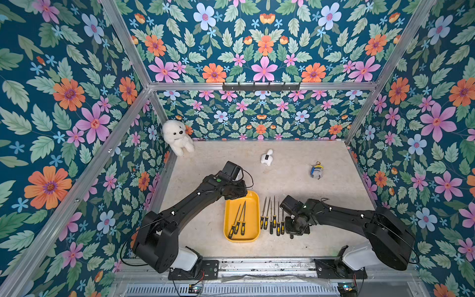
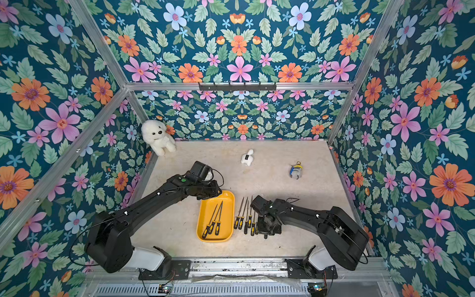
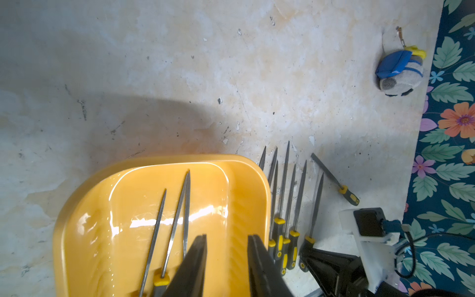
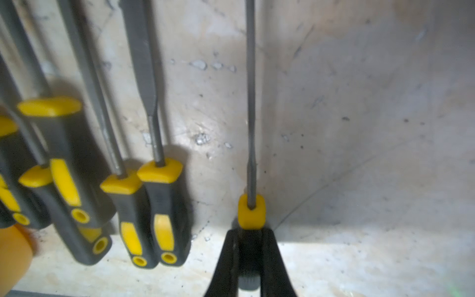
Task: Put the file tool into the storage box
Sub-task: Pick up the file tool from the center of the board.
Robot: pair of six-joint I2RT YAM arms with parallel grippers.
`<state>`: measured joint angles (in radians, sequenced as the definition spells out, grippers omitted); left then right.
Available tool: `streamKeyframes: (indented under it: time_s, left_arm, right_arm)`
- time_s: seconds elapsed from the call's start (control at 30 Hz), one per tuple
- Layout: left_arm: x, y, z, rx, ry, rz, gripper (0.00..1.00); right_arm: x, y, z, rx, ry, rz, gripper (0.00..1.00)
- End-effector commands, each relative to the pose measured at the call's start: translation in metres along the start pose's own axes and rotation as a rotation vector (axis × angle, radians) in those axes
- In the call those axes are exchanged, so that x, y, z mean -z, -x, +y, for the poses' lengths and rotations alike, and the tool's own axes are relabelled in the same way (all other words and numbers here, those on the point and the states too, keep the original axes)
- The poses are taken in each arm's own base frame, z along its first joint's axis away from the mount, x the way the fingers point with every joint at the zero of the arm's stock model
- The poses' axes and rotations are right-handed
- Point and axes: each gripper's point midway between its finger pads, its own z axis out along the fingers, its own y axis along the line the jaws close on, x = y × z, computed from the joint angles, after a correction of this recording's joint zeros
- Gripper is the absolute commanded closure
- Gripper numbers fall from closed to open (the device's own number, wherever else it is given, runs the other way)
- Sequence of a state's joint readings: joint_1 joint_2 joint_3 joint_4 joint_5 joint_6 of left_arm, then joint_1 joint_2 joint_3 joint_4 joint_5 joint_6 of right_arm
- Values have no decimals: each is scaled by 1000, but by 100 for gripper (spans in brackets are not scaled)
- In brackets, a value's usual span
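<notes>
Handle of one file tool (image 4: 251, 210) pinched tight in right gripper (image 4: 248, 232), low at the loose row | other loose files (image 1: 274, 220) between it and yellow storage box (image 1: 241, 239) | three files (image 1: 237, 226) inside box | left gripper (image 3: 227, 240) narrowly parted, empty, above box's far end

Left arm (image 1: 185, 205) stretched forward and inward; left gripper (image 3: 227, 236) jaws partly apart, nothing between them. Right arm (image 1: 334, 213) angled inward, wrist pitched down. Right gripper (image 4: 248, 232) pinched on file tool (image 4: 251, 210) handle, probably near surface level.
</notes>
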<state>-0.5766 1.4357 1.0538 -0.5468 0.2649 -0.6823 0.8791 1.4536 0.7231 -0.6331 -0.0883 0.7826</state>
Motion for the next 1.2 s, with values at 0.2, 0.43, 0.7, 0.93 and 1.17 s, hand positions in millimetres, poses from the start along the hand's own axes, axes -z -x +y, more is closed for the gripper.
streamKeyframes:
  time_s: [0.2,0.43,0.7,0.93,1.17]
  left_arm:
    - [9,2,-51,88,-244,2,58]
    - [2,-12,-100,101,-363,38,51]
    - [-16,-27,-105,97,-333,69,50]
    - [-27,-35,-95,97,-289,98,55]
    - [-40,-41,-80,75,-212,118,77]
  right_arm:
    - [61,6,37,154,217,-193,100]
    - [85,0,85,237,368,-265,100]
    - [83,-3,112,296,391,-240,100]
    - [81,-3,125,314,399,-236,100]
    - [76,-6,132,338,393,-217,100]
